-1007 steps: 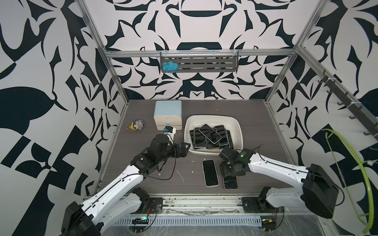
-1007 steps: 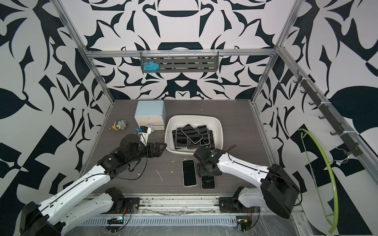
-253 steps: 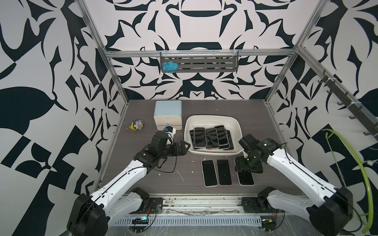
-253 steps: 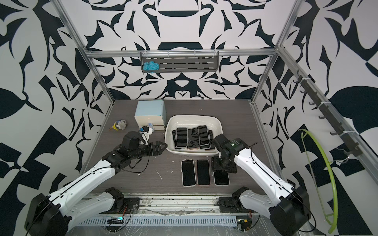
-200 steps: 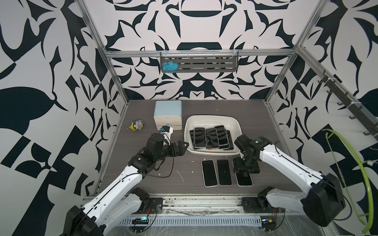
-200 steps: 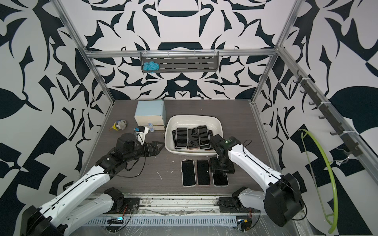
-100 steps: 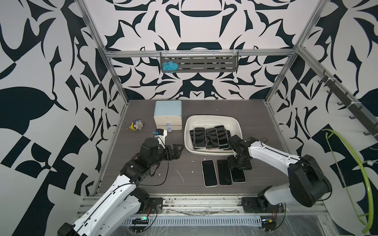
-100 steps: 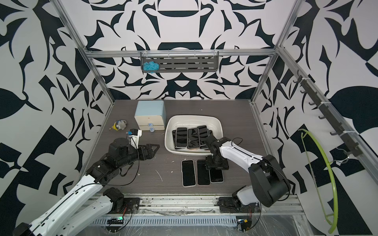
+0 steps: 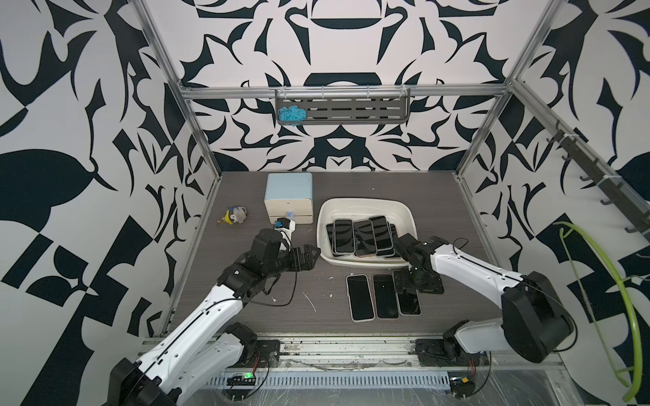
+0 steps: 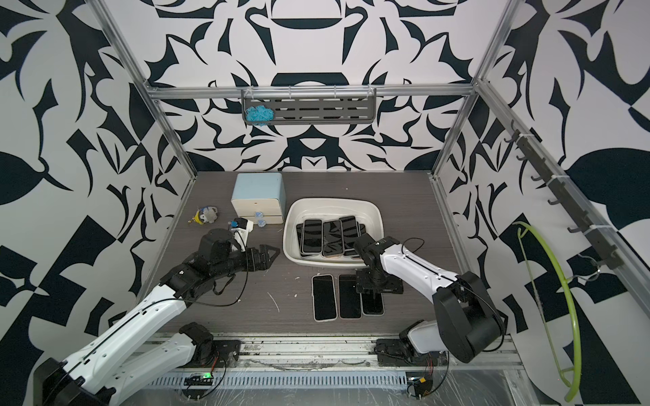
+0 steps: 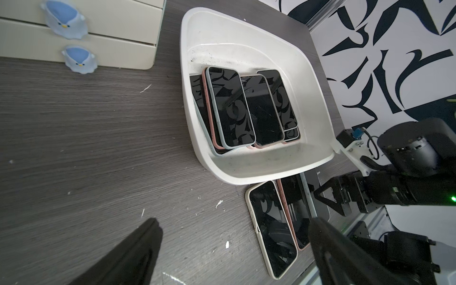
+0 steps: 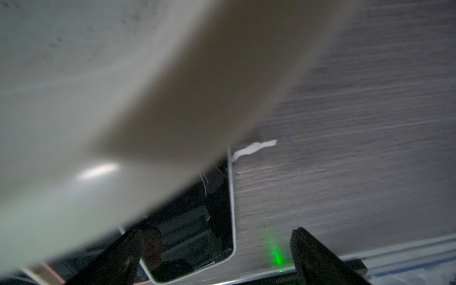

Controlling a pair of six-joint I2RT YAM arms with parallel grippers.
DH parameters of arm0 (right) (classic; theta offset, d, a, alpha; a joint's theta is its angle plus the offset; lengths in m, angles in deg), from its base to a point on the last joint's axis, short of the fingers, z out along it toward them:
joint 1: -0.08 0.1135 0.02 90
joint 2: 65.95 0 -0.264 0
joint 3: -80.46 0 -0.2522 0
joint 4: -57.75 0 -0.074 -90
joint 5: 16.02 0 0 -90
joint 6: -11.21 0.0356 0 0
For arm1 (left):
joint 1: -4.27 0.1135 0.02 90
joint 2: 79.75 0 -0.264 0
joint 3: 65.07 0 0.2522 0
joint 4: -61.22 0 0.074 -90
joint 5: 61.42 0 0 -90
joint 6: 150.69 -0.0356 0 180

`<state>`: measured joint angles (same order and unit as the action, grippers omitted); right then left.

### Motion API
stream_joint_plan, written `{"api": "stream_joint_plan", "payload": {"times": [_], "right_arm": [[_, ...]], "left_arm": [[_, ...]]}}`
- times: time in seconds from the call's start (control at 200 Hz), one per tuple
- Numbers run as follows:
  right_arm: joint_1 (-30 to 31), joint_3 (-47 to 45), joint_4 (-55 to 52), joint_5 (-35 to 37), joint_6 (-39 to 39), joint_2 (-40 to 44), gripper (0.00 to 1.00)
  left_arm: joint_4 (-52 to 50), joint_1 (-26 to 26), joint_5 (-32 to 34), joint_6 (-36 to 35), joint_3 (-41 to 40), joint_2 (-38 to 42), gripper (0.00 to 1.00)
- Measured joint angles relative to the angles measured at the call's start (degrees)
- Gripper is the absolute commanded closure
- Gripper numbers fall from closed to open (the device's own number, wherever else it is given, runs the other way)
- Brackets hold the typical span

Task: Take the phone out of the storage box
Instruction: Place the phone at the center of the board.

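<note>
**Right gripper spread open over the rightmost phone on the table**

The right gripper (image 9: 418,288) is pointing down with its fingers (image 12: 318,256) spread wide, straddling the far end of a phone (image 9: 409,305) without pinching it. In the right wrist view, bare table is showing between the phone's edge and one finger. That phone is lying flat on the table (image 9: 316,323), rightmost in a row of three, just near of the storage box (image 9: 365,201). Two other phones (image 9: 359,297) are lying side by side to its left. Overlapping phones (image 9: 364,239) are filling the box. Further left, the left gripper (image 9: 314,259) is hovering above the table, fingers spread and holding nothing, pointing toward the box's near left corner. A drawer unit (image 9: 288,191) is sitting far left of the box.
</note>
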<state>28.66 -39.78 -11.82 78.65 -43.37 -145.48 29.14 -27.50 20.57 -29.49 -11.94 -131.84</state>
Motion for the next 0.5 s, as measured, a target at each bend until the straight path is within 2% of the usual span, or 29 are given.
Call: {"api": "stream_joint_plan", "payload": {"times": [0.22,0.5], "right_arm": [[0.4,0.0,0.2,-0.5,1.3,0.5,0.01],[1.7,-0.2,2.3,-3.5,2.9,0.9,0.01]], "left_arm": [[0.2,0.0,-1.4,-1.1,3.1,-4.2,0.00],[0.5,0.0,-1.9,-2.1,4.2,-4.7,0.00]]}}
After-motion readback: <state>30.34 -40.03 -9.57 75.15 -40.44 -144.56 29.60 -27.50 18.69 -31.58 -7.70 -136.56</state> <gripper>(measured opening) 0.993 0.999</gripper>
